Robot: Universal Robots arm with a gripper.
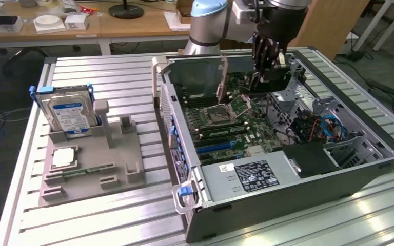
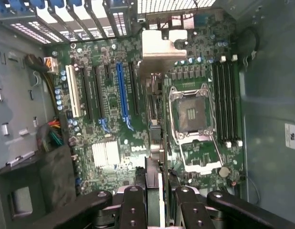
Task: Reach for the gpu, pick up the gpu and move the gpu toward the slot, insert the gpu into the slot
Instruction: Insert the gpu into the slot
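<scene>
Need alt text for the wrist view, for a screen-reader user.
The fingers grip a thin graphics card edge-on above a green motherboard inside an open computer case. Long expansion slots, one blue, lie beside the empty processor socket.

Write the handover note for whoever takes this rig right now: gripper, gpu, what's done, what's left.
Gripper: shut on the gpu, which is held edge-on between its fingers.
Gpu: inside the open computer case, above the motherboard, not seated in any slot.
Done: reach and pick-up; the card is over the board.
Left: insertion into the slot.
Elsewhere: the hard drive stands in the grey fixture beside the case.
</scene>
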